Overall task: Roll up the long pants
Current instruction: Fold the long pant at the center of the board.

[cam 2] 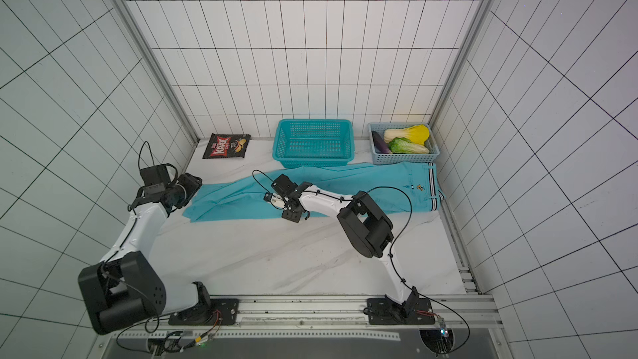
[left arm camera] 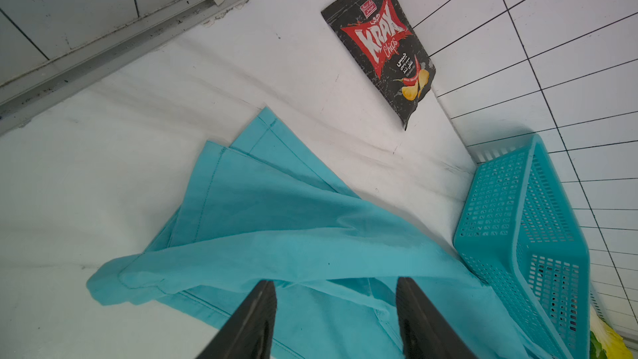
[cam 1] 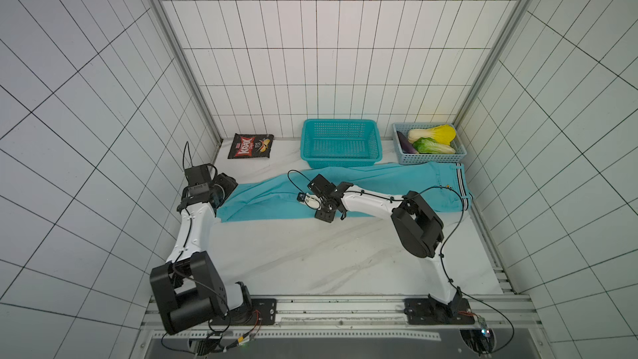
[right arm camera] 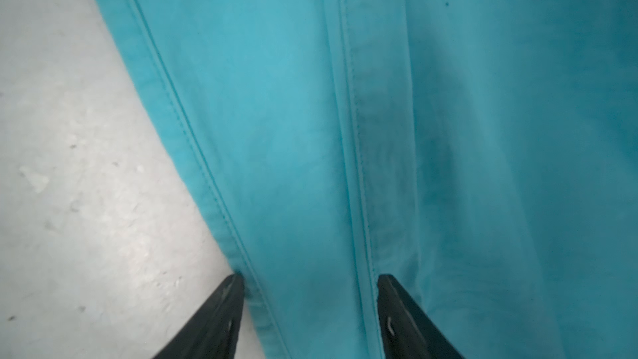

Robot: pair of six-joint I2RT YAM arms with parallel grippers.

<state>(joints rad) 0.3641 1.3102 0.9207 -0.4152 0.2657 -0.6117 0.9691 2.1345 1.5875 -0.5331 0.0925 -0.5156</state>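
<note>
Lying across the big white tabletop (cam 1: pixel 293 264), the long pants (cam 1: pixel 262 198) stretch flat from side to side. Their striped waistband (cam 1: pixel 461 184) is at the right, close to the wall rail. Their leg ends (left arm camera: pixel 241 167) are at the left, near the other wall.

A blue-green basket (cam 1: pixel 341 163) sits at the back, right against the far edge of the pants. A smaller gray basket (cam 1: pixel 431 158) sits just behind the waistband end, with cabbages (cam 1: pixel 431 134) and an eggplant (cam 1: pixel 404 143) inside. A black chips bag (cam 1: pixel 250 146) lies in the back left corner, apart from the pants.

In front of the pants the tabletop is wide open room.

The left pincer (left arm camera: pixel 335 283) is open, well above the cloth by the leg ends. The right pincer (right arm camera: pixel 310 276) is open too. Its tips are down at the near edge of the pants, with a strip of cloth between them.
</note>
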